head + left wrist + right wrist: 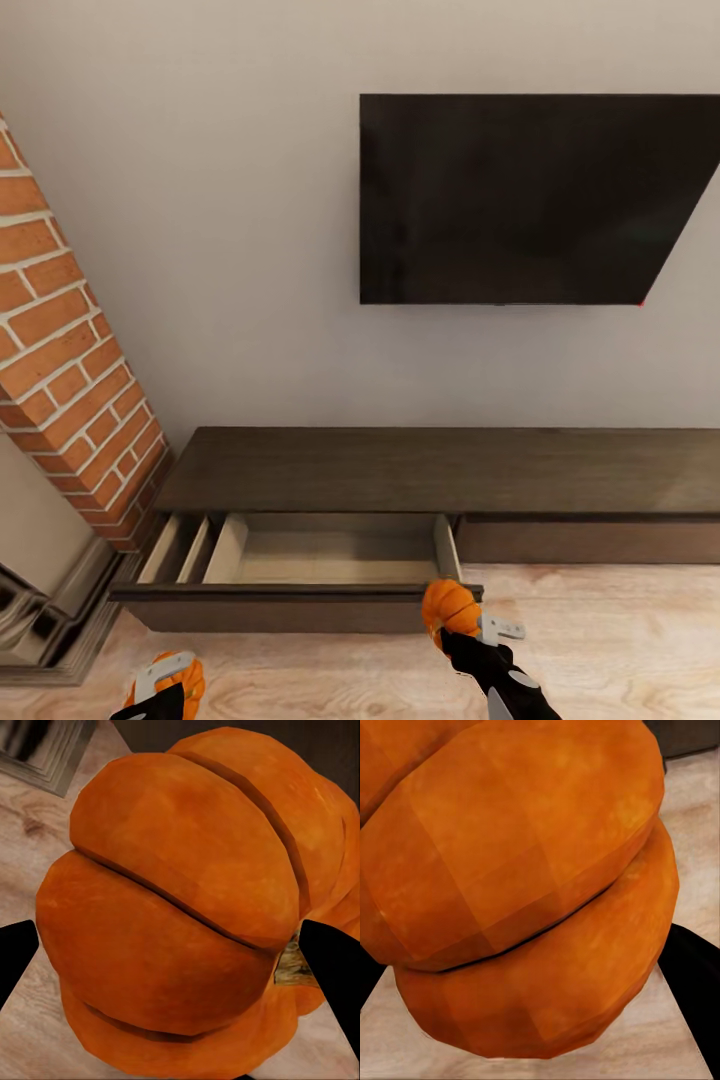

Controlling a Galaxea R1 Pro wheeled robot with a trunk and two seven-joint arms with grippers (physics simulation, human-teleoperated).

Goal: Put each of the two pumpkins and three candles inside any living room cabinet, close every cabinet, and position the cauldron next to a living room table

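1. 2 pumpkins held, 1 in each gripper; neither placed in the cabinet (pixel 440 470) yet, so judged an early stage of the task.
2. Far left in the head view: brick column (pixel 70 350), with a pale moulded surround at its foot.
3. Low left: left gripper (pixel 160 692) closed around the left pumpkin (pixel 188 680), over pale wood floor (pixel 330 680), well short of the cabinet front. In the left wrist view, left pumpkin (pixel 187 907) pinched between 2 dark fingertips (pixel 330 960), stem stub beside 1 of them.
4. Centre: long dark cabinet against the wall, 1 drawer (pixel 330 555) pulled out, pale inside bare as far as visible. A second drawer front further right shut.
5. Right of centre: right gripper (pixel 462 632) closed on the right pumpkin (pixel 450 605), just at the open drawer's near right corner, close to the front edge. Right pumpkin (pixel 525 885) very close in the right wrist view.
6. Upper right: black wall screen (pixel 530 200) above the cabinet.
7. Left to do, by judgement: drop both pumpkins in the drawer, fetch 3 candles, shut every cabinet, set the cauldron by the table.
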